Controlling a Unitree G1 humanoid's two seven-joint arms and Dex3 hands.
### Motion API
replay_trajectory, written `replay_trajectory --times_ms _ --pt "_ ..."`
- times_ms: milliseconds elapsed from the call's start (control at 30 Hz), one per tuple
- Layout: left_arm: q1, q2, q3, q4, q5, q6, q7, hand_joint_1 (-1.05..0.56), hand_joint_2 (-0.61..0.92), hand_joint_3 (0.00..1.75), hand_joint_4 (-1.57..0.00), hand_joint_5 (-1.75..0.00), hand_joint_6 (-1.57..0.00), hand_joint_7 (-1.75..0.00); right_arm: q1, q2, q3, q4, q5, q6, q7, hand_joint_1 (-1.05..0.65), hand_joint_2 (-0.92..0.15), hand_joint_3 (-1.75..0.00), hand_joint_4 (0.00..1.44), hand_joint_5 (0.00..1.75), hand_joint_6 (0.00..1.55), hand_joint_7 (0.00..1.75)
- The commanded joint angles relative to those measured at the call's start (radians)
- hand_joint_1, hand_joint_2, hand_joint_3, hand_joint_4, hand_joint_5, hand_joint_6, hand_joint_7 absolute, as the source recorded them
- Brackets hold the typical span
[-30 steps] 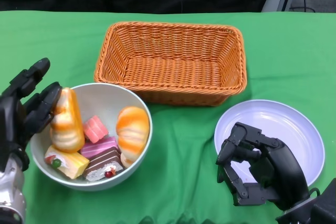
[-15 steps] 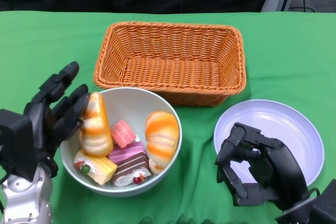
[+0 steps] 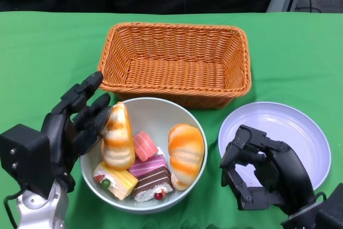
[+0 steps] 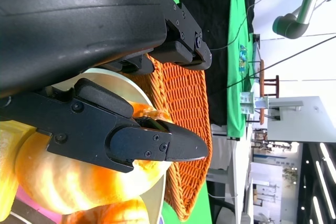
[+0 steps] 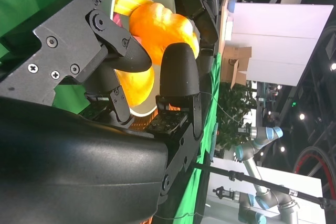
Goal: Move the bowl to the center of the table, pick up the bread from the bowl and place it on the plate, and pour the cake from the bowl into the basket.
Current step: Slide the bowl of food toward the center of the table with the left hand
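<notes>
Since the earlier frames the bowl has slid toward 3 o'clock, pushed by the left hand, and now sits at 6 o'clock of the basket, just beside the plate.

The risk, as I judge it, is that another shove drives the bowl's rim into the plate or basket, or tips the tall bread leaning by the fingers.

The left hand's fingers are spread, pressed along the bowl's outer wall at 9 o'clock, holding nothing. The right hand hovers over the plate's near edge, fingers curled in, empty. The cake pieces lie in the bowl.
</notes>
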Motion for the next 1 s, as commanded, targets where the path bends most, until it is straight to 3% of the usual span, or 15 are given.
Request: replay_trajectory --times_ms 33,533,767,1000 --pt "0.008 -0.005 -0.005 0.019 -0.01 -0.022 -0.028 -0.64 0.92 0.31 -0.44 0.0 -0.44 0.0 0.001 -0.006 -0.003 -0.009 0.0 -0.004 -0.007 -0.01 -0.44 -1.25 0.76 1.68 0.66 1.43" --pt "-0.067 0.001 0.026 0.188 -0.046 -0.146 -0.119 -0.65 0.92 0.34 -0.39 0.0 -0.39 0.0 -0.006 -0.002 -0.006 0.005 0.001 -0.012 -0.009 -0.03 -0.44 -1.26 0.77 1.7 0.66 1.44" --pt "-0.106 0.024 0.064 0.241 -0.041 -0.194 -0.099 -0.65 0.92 0.31 -0.52 -0.06 -0.43 -0.02 -0.011 -0.001 -0.008 0.014 0.004 -0.016 -0.009 -0.03 -0.43 -1.26 0.76 1.69 0.65 1.45" --pt "-0.128 0.044 0.111 0.242 -0.053 -0.266 -0.089 -0.61 0.92 0.27 -0.54 -0.05 -0.48 -0.03 -0.01 -0.001 -0.011 0.011 0.007 -0.008 -0.009 -0.05 -0.44 -1.24 0.76 1.69 0.65 1.44"
